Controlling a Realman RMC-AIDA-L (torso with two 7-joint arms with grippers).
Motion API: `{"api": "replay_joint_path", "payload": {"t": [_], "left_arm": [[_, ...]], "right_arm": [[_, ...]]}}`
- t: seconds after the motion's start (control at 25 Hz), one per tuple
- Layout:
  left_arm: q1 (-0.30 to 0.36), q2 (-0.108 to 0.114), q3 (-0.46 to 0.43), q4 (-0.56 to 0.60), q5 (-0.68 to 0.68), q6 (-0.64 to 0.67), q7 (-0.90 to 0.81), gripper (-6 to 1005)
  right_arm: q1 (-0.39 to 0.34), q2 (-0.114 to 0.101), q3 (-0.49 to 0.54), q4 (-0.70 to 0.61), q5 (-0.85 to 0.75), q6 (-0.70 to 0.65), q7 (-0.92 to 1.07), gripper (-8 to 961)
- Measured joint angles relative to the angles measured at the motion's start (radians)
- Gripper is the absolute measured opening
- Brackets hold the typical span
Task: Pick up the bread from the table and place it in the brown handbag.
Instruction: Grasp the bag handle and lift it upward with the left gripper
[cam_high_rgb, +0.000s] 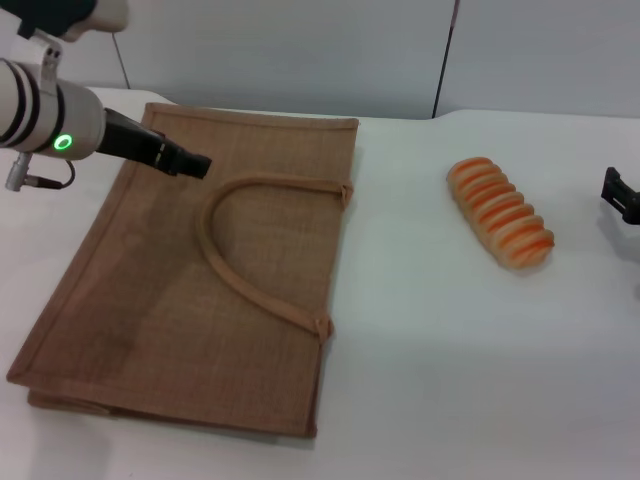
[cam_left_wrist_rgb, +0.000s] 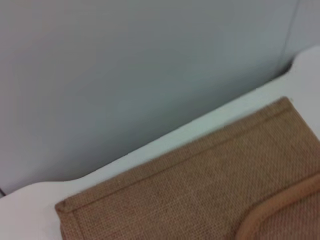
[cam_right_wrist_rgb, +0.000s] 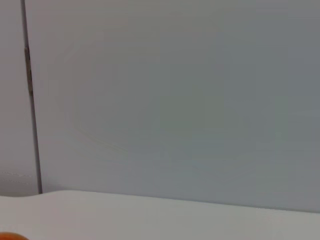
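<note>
Bag's a tan-brown woven jute thing, the brown handbag (cam_high_rgb: 180, 300), same colour on the looped handle and the stitched border. The bread (cam_high_rgb: 500, 214) is pale cream-tan with bright orange stripes between its ridges. Counter (cam_high_rgb: 480, 380) is plain white, wall behind is flat grey. Left tool (cam_high_rgb: 185, 160) is black, on a white arm with black bands and a little green light.

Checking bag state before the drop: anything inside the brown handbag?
Cannot tell. The brown handbag lies flat on the table, its interior covered. Only its looped handle lies on top; the bread sits apart.
</note>
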Motion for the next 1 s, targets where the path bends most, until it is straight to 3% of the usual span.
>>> {"api": "replay_joint_path", "payload": {"t": [0.52, 1.0], "left_arm": [[-0.063, -0.004, 0.009, -0.017, 0.039, -0.102, 0.101, 701], [-0.081, -0.006, 0.002, -0.138, 0.039, -0.081, 0.095, 690]], "right_arm": [[0.007, 0.000, 0.000, 0.000, 0.000, 0.000, 0.000, 833], [0.009, 0.002, 0.000, -0.002, 0.000, 0.000, 0.000, 833]]}}
